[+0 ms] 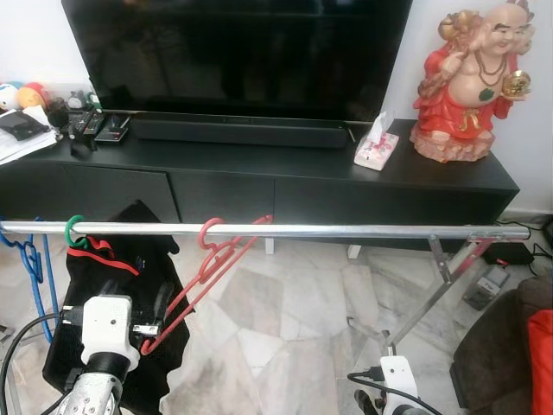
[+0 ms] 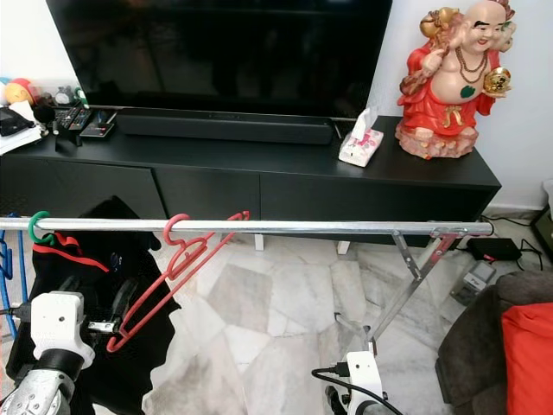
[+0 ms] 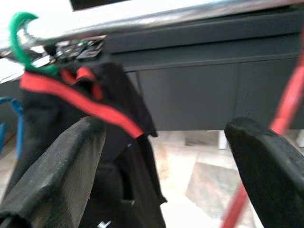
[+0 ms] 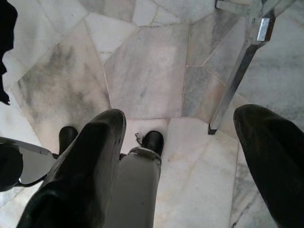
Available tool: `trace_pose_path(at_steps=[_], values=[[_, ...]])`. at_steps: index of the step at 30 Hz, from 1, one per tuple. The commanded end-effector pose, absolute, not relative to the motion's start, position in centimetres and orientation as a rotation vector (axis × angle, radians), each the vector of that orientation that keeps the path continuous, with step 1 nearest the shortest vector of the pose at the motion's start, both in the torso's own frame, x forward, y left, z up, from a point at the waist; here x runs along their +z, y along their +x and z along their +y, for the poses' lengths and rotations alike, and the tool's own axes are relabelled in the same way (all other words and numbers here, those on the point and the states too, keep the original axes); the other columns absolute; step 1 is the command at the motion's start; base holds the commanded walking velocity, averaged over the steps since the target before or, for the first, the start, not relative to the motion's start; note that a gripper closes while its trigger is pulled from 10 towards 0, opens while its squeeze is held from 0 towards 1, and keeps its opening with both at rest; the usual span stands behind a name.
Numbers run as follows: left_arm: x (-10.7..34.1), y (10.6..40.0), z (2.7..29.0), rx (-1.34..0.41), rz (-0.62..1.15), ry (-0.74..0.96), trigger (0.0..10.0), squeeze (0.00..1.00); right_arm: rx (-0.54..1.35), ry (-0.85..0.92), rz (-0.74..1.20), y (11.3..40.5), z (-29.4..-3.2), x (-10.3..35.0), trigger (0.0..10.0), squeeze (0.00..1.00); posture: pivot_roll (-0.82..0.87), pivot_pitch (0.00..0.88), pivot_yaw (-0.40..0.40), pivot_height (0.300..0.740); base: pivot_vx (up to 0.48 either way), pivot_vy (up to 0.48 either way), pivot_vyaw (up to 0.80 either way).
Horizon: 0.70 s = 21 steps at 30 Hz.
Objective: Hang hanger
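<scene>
A red hanger [image 1: 210, 259] hangs by its hook on the silver rail [image 1: 346, 231] and tilts down to the left. Further left on the rail, a green hook [image 1: 73, 230] carries a black garment with red trim [image 1: 121, 259]. My left gripper [image 3: 166, 156] is below the rail, open, between the garment and the red hanger's lower end. The hanger's red bar [image 3: 285, 104] passes just beside one finger [image 3: 270, 171], and nothing sits between the fingers. My right gripper [image 4: 185, 142] hangs low, open, pointing at the marble floor.
A blue hanger [image 1: 33, 259] hangs at the rail's far left. The rack's folding leg [image 1: 441, 277] slants down at the right. Behind stands a black TV console [image 1: 259, 173] with a TV, a tissue box [image 1: 376, 149] and a red statue [image 1: 471, 82]. A brown sofa [image 1: 510, 346] is at the right.
</scene>
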<state>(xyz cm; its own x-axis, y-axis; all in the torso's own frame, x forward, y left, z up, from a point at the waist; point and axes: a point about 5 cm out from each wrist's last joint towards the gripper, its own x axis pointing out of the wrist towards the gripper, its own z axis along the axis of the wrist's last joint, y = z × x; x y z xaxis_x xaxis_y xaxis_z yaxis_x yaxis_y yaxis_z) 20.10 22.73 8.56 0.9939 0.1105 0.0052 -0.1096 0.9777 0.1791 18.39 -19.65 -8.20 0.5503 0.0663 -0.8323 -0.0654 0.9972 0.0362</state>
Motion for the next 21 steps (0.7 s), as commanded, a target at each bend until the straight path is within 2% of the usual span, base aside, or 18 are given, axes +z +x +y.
trace_pose_path(at_steps=[1,9,16,21], values=[[8.5,19.9,23.0,0.131,0.002,0.182,10.0,0.00,0.080,-0.008,0.992,18.3,-19.8,-8.2,10.0,0.00,0.04,0.000,-0.023,0.716,0.000,0.000,0.00],[8.1,20.2,20.1,0.008,-0.001,0.190,10.0,0.00,0.079,-0.008,0.990,18.4,-19.8,-8.2,10.0,0.00,0.04,0.000,-0.025,0.716,0.000,0.000,0.00],[8.4,20.8,19.4,0.000,-0.021,0.172,10.0,0.00,0.073,-0.004,0.989,18.4,-19.7,-8.2,10.0,0.00,0.03,0.000,-0.024,0.716,0.000,0.000,0.00],[8.5,20.9,19.3,-0.009,-0.025,0.172,10.0,0.00,0.071,-0.002,0.989,18.4,-19.7,-8.2,10.0,0.00,0.03,0.000,-0.023,0.716,-0.289,0.000,0.00]])
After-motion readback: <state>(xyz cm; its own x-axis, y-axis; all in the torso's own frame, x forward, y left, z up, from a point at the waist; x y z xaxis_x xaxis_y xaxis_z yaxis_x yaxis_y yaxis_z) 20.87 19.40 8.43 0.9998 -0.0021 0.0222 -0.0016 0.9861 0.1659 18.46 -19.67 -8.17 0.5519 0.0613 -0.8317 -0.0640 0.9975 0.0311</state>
